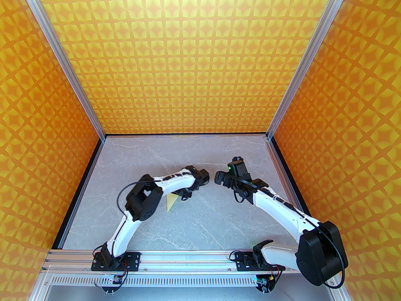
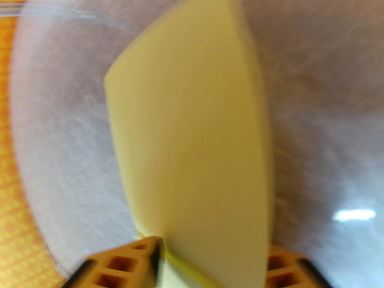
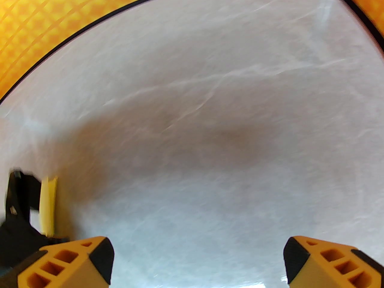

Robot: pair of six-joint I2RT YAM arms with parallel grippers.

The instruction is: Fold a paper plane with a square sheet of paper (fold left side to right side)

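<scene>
Left wrist view: the left gripper has its two orange fingers at the bottom edge of the frame, partly apart. The paper plane, pale yellow and folded to a point, rises from the gap between them up the centre of the frame. Its lower edge meets the tip of the left-hand finger. The frame is blurred, so a firm pinch cannot be told.

Right wrist view: the right gripper is spread wide, its fingers in the two bottom corners, with nothing between them but grey marbled table. A thin strip of the paper shows at the lower left.

Top view: the paper is a small yellow wedge left of centre. It is mostly hidden under the left arm, whose fingertips are hard to make out.
</scene>
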